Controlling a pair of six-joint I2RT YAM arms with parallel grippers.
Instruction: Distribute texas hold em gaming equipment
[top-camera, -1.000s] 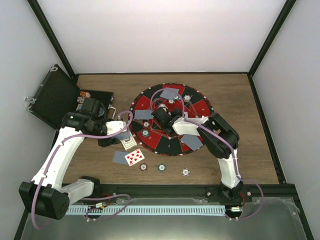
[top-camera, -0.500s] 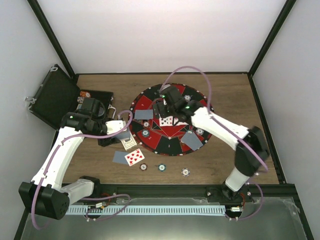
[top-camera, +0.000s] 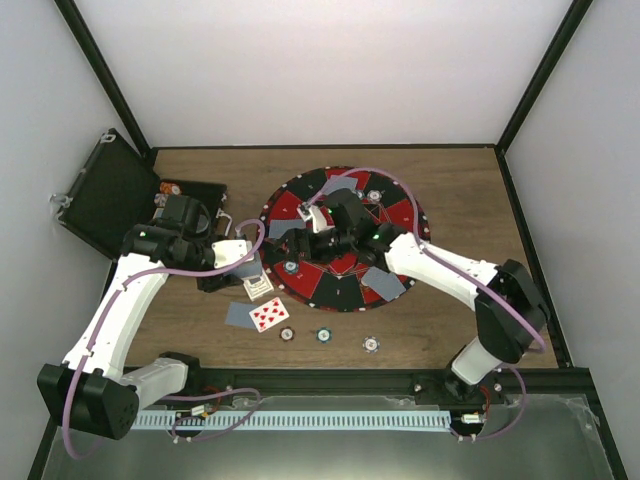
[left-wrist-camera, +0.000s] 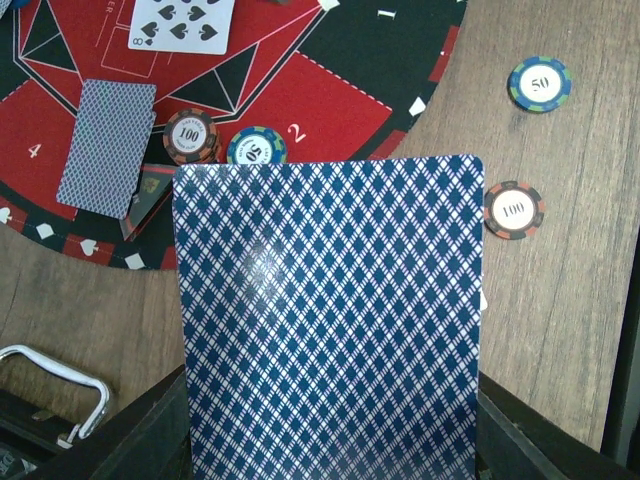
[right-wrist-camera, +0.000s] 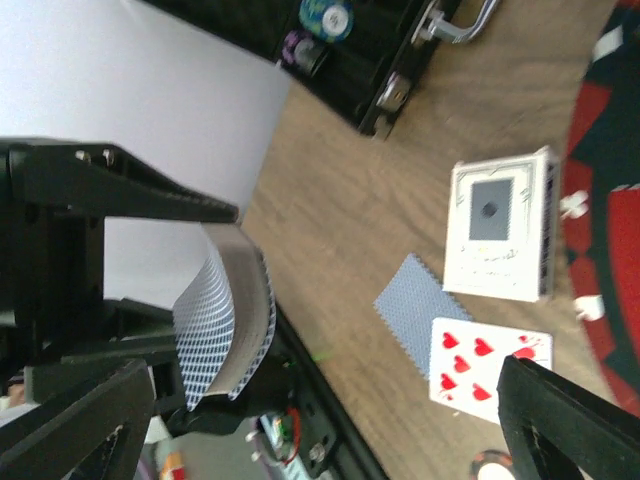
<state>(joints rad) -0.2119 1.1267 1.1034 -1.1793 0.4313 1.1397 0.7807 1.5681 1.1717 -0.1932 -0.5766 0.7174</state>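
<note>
Dealer: Trouble, if it comes, starts at mid-left of the top view. Just right of the black case (top-camera: 105, 195), the left hand (top-camera: 240, 258) is clamped on the deck (left-wrist-camera: 330, 320). The right wrist view shows that stack bowed in the grip.

Spotter: So it could spring loose?

Dealer: That's my guess. A bowed deck may fan out over the desk (top-camera: 480, 200) if it is nudged. Just below it lie the card box (top-camera: 258, 287), a face-down card (top-camera: 240, 315) and a face-up red card (top-camera: 268, 314) side by side, so spilled cards would muddle with those.

Spotter: And lower centre?

Dealer: Three chips (top-camera: 323, 335) lie in a row off the mat (top-camera: 395, 210). More chips and dealt cards lie on the mat itself.

Spotter: Further right?

Dealer: The right hand (top-camera: 306, 230) hangs over the mat's left half with its jaws spread wide, holding nothing and facing the deck. If it goes for the top card, it might drag two cards or knock the left hand, which is near. A low sweep could also scatter what lies on the mat.
</note>
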